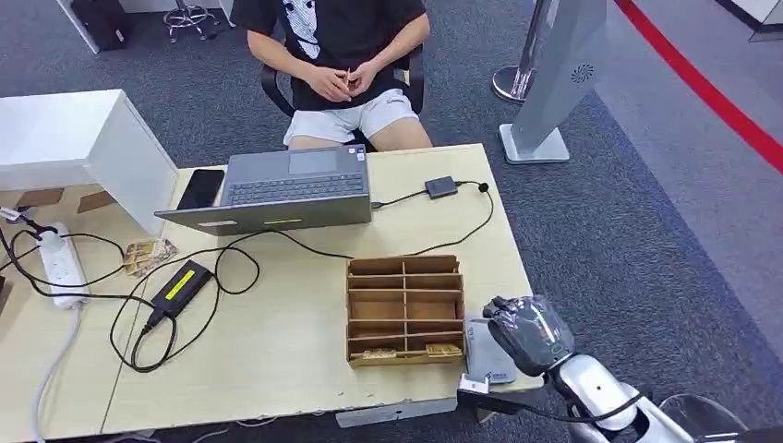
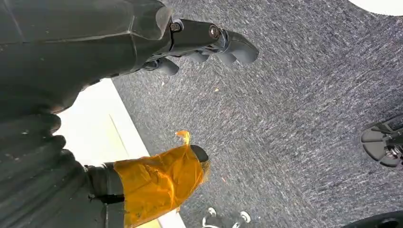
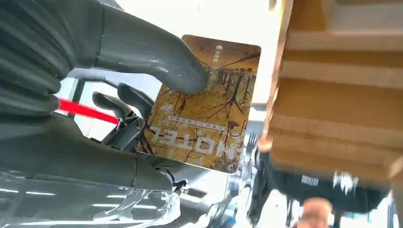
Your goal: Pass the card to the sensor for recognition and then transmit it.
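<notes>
My right hand point(image 1: 527, 329) hovers just above the grey flat sensor point(image 1: 485, 361) at the table's near right corner, beside the wooden divider box point(image 1: 403, 309). In the right wrist view that hand point(image 3: 71, 142) pinches a card point(image 3: 204, 109) printed with autumn trees and the word HOTEL between its thumb point(image 3: 142, 52) and its dark fingers point(image 3: 126, 102). The card stands close to the box's wall point(image 3: 332, 85). My left hand point(image 2: 71, 52) hangs beside the table edge over the carpet, with its fingers point(image 2: 233, 45) stretched out and nothing in them; orange tape wraps its thumb point(image 2: 161, 183).
A person point(image 1: 342, 65) sits at the far side of the table behind a grey laptop point(image 1: 286, 189). More cards point(image 1: 443, 350) lie in the box's near compartments. A power strip point(image 1: 60, 263), a black adapter point(image 1: 182, 286) and cables cover the left half. A white box point(image 1: 83, 148) stands far left.
</notes>
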Action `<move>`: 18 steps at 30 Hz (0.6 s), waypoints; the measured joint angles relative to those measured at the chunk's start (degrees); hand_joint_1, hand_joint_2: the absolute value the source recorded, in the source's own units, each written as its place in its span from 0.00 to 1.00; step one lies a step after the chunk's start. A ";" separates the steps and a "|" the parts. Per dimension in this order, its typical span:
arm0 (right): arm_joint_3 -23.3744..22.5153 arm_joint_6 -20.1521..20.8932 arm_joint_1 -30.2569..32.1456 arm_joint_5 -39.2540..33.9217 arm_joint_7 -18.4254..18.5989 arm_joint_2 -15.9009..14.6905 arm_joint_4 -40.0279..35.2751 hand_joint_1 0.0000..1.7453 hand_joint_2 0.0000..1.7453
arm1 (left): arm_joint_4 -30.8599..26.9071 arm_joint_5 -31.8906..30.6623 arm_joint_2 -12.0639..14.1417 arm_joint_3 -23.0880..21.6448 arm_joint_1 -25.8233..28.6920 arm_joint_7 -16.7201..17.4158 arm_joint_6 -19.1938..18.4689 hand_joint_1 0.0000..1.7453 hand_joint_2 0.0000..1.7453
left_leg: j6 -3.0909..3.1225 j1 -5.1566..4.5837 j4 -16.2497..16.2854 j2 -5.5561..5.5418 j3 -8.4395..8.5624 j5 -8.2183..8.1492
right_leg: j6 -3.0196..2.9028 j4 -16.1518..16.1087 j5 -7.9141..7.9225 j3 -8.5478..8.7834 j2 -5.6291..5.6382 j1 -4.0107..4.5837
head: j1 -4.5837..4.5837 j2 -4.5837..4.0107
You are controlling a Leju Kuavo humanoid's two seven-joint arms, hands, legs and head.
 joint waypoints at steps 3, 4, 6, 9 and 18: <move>-2.49 0.11 0.22 -3.35 -2.10 -1.07 -3.06 1.00 1.00 | 0.00 -0.26 0.00 0.13 0.01 -0.02 0.02 0.00 1.00 | 0.00 0.00 0.00 0.01 -0.01 0.00 | 0.00 0.00 0.00 0.00 0.00 0.00 | 0.00 0.02; -3.27 0.13 0.18 -4.21 -2.74 -1.29 -4.01 1.00 1.00 | 0.00 -0.46 0.00 0.22 0.00 -0.07 0.02 0.00 1.00 | 0.00 0.00 0.00 0.01 -0.01 0.00 | 0.00 0.00 0.00 0.00 0.00 0.00 | 0.00 0.00; -4.99 0.46 -0.61 -5.80 -4.14 -1.47 -5.83 1.00 1.00 | 0.00 -0.90 0.02 0.29 0.01 -0.22 0.02 0.00 1.00 | 0.00 0.00 -0.01 0.02 -0.07 0.00 | -0.01 0.01 0.02 0.01 0.01 0.00 | 0.00 0.02; -5.62 2.53 -4.39 -7.61 -5.12 -1.38 -6.44 1.00 1.00 | 0.00 -1.72 0.02 0.29 -0.09 -0.48 -0.07 0.00 1.00 | 0.00 0.01 -0.01 0.12 -0.02 0.01 | -0.02 0.02 0.03 0.04 0.10 0.00 | 0.02 0.00; 0.37 15.22 -30.39 -13.32 -0.86 9.27 6.25 1.00 1.00 | 0.00 -3.39 0.31 -0.61 -1.35 -0.92 -1.49 0.00 1.00 | -0.13 0.05 -0.02 0.33 -0.01 0.27 | -0.24 0.21 0.26 -0.08 0.33 0.02 | 0.00 0.00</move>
